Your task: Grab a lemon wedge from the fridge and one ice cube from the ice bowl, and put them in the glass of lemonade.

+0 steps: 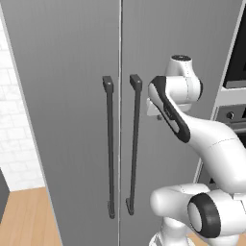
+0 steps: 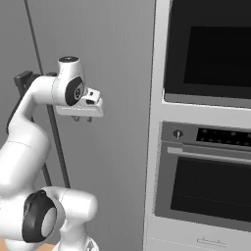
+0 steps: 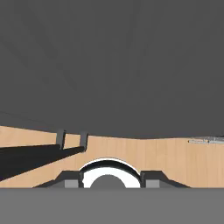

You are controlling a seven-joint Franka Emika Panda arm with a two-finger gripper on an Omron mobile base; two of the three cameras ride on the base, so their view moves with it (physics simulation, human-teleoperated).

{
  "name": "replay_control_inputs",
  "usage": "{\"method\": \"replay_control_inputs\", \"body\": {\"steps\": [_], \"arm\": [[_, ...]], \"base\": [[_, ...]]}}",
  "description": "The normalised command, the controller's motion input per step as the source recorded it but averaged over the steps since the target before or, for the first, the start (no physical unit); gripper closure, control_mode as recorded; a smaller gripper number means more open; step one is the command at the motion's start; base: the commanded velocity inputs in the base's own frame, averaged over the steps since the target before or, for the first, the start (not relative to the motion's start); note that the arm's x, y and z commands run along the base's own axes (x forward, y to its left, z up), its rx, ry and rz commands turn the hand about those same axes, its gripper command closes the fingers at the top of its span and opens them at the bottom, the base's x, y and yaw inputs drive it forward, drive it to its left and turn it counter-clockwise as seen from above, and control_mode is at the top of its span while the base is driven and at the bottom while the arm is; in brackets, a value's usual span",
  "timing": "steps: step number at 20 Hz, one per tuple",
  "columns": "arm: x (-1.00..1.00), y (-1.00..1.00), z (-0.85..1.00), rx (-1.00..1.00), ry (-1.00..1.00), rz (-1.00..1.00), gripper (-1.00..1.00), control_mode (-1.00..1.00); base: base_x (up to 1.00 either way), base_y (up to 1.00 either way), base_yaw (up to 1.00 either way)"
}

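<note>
Left base: I see both fridge [image 1: 67, 120] doors closed, two handles [image 1: 110, 149].
Right base: oven [image 2: 206, 191] beside it.
Arm: hand pointing down.
Fingers [image 2: 82, 118]: apart, holding nothing.

One fridge [image 1: 72, 120] — two doors, two dark bar handles [image 1: 110, 149] — and two ovens [image 2: 206, 181] beside it

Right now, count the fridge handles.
2. The left handle runs down the left door beside the centre seam; the right handle runs down the right door, just across the seam, close to the arm. Both doors are shut.
</note>
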Motion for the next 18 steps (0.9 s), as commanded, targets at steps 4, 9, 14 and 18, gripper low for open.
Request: {"method": "replay_control_inputs", "body": {"steps": [4,9,14,18], "arm": [[-0.24,-0.04,0.0,0.0,0.0,0.0,-1.0,-1.0],[-0.69,-0.07,-0.16,0.0,0.0,0.0,-1.0,-1.0],[-0.81,0.0,-0.21,0.0,0.01,0.0,-1.0,-1.0],[-0.8,-0.32,-0.41,0.0,0.0,0.0,-1.0,-1.0]], "base": [[0.0,0.0,0.0],[0.0,0.0,0.0],[0.0,0.0,0.0],[0.0,0.0,0.0]]}}
